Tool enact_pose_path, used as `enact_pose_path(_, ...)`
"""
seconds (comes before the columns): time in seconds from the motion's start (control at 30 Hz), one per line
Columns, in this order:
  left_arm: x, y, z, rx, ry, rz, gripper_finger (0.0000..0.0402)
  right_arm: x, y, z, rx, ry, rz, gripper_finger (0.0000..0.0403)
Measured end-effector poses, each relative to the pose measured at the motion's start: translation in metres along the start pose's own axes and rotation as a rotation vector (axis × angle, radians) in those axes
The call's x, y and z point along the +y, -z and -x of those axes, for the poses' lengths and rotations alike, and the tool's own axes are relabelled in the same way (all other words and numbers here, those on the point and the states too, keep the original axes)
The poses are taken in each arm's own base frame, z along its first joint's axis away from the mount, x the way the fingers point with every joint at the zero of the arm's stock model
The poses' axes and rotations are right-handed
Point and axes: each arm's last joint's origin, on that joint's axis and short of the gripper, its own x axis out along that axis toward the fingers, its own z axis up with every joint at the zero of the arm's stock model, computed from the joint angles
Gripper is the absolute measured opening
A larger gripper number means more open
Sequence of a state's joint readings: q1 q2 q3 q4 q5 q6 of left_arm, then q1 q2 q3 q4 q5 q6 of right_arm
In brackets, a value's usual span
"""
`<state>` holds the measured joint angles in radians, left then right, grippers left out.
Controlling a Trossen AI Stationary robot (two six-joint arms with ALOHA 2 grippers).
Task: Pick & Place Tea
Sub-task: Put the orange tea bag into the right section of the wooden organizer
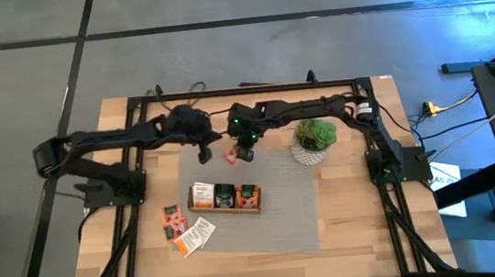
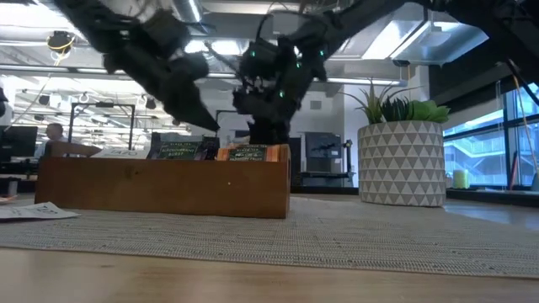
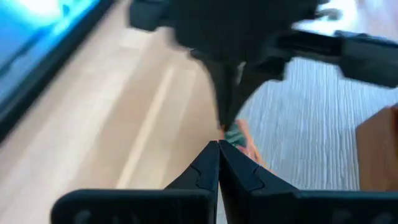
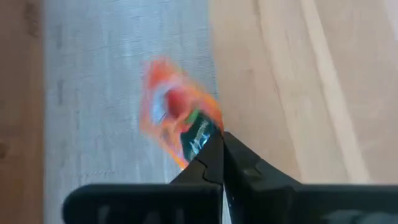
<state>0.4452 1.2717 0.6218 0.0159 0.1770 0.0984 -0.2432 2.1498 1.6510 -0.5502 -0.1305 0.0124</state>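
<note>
Pinching a red-orange tea sachet at one corner, the right claw has its fingers pressed together on the paper, above the 12 o'clock edge of the grey mat; in the high view the sachet hangs at 9 o'clock of that claw. The left claw sits just at 9 o'clock of the sachet, fingers together and, in its own wrist view, holding nothing, its tips close to the sachet.

At 6 o'clock of both claws a wooden tray lies on the mat, its three compartments filled with sachets: white-and-orange at the 9 o'clock end, dark in the middle, red-orange at the 3 o'clock end. More loose sachets lie at 7 o'clock of the tray, on the mat's edge and the bare bench.

A potted plant in a white patterned pot stands at 3 o'clock of the right claw, on the mat's corner.
</note>
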Motion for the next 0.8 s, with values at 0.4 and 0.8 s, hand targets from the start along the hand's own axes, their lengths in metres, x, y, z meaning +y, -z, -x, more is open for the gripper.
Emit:
enact_pose_path(0.4,-0.003,0.055,0.035,-0.168,-0.032,0.171,0.0003,0.034,-0.03,0.034,-0.016,0.07,0.109,0.0)
enact_pose_path(0.8,-0.015,0.06,0.034,-0.187,0.066,0.126,0.0019,0.061,-0.037,0.046,-0.03,0.076,0.145,0.0)
